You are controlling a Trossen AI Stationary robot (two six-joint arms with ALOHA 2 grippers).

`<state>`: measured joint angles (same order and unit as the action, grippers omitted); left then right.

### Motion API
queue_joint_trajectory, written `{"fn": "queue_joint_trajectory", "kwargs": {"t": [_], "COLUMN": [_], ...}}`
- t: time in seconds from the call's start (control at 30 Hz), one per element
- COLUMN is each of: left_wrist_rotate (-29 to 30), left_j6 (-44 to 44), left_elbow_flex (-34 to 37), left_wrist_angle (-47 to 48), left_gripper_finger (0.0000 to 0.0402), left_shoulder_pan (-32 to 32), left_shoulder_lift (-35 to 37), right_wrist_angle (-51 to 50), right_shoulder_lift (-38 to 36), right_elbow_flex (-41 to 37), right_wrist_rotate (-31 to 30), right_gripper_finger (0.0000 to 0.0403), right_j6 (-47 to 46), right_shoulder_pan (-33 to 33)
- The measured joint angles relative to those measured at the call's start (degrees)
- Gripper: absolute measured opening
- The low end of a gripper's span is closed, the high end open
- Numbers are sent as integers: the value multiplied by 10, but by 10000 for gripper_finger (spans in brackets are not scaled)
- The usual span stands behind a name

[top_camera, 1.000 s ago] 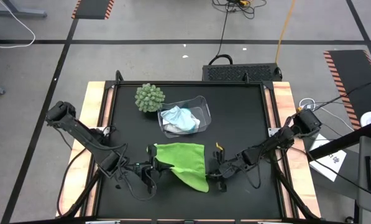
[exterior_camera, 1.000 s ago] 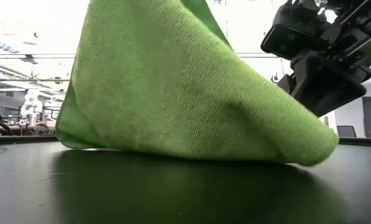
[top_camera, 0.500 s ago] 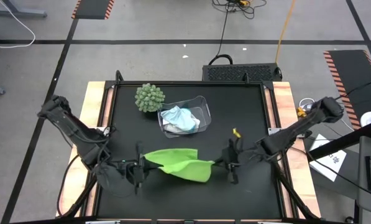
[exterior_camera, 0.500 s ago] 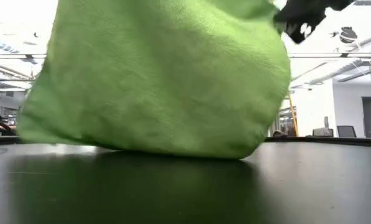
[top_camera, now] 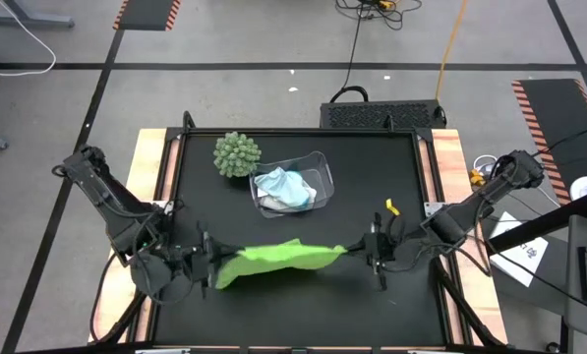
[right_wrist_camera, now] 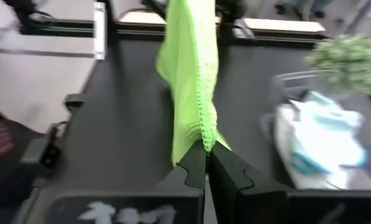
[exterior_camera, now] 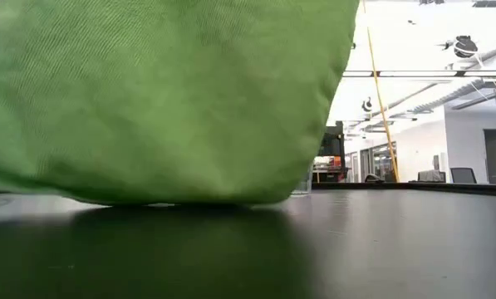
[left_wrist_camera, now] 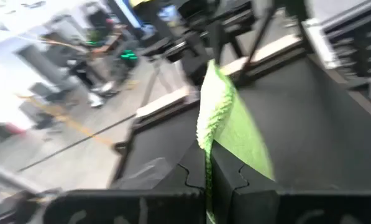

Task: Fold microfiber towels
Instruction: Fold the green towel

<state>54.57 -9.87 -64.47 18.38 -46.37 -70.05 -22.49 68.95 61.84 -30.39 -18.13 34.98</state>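
Note:
The lime green towel (top_camera: 278, 258) hangs spread between my two grippers over the table's near half. My left gripper (top_camera: 211, 265) is shut on its left end and my right gripper (top_camera: 355, 252) is shut on its right end. In the low view the green towel (exterior_camera: 164, 100) fills the left of the picture, and its lower edge (exterior_camera: 181, 202) reaches down to the table top. The white and light blue towels (top_camera: 285, 189) lie bunched in the clear bin (top_camera: 318, 160). My left gripper pinches the towel's left end at its hemmed edge (left_wrist_camera: 204, 140) between its two fingers, coming nearly level from the table's left. The towel runs on away from the fingers, drawn fairly straight. My right gripper pinches the towel's right end at its stitched edge (right_wrist_camera: 204, 134) between its two fingers, slanting slightly down from the table's right. The towel stands on edge beyond the fingers and stretches toward the other gripper.
A round green spiky ball plant (top_camera: 236, 154) stands at the far left of the black mat, beside the clear bin. Bare mat (top_camera: 391, 187) lies to the right of the bin and along the near edge.
Both grippers have risen and drawn apart, the left toward the table's left edge, the right up and toward the right edge. The green towel, which lay partly on the table with a corner drooping, is lifted and spread out into a long band between them.

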Motion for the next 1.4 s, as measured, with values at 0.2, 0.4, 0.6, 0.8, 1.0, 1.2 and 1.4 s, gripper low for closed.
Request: {"fn": "queue_joint_trajectory", "kwargs": {"t": [0.2,0.4,0.6,0.8,1.0,1.2,1.4], "left_wrist_rotate": [49,49,16,-74,-158,-228,-290], "left_j6": [-48,-82,-81,17,115,152,165], "left_elbow_flex": [0,0,0,12,66,142,166], "left_wrist_angle": [-1,-8,5,30,-10,-139,-233], "left_gripper_finger": [1,1,1,1,1,1,1], "left_shoulder_pan": [28,81,98,57,-15,-67,-86], "left_shoulder_lift": [28,53,62,49,13,-52,-134], "right_wrist_angle": [-123,-178,-177,-152,-17,224,386], "right_shoulder_lift": [0,-1,-1,22,98,219,353], "right_elbow_flex": [73,146,176,134,52,-31,-51], "right_wrist_rotate": [-65,-108,-133,-130,-128,-128,-131], "right_gripper_finger": [0,0,0,0,0,0,0], "right_j6": [8,60,95,23,-27,-16,7], "right_shoulder_pan": [-18,-48,-40,27,112,162,180]}}
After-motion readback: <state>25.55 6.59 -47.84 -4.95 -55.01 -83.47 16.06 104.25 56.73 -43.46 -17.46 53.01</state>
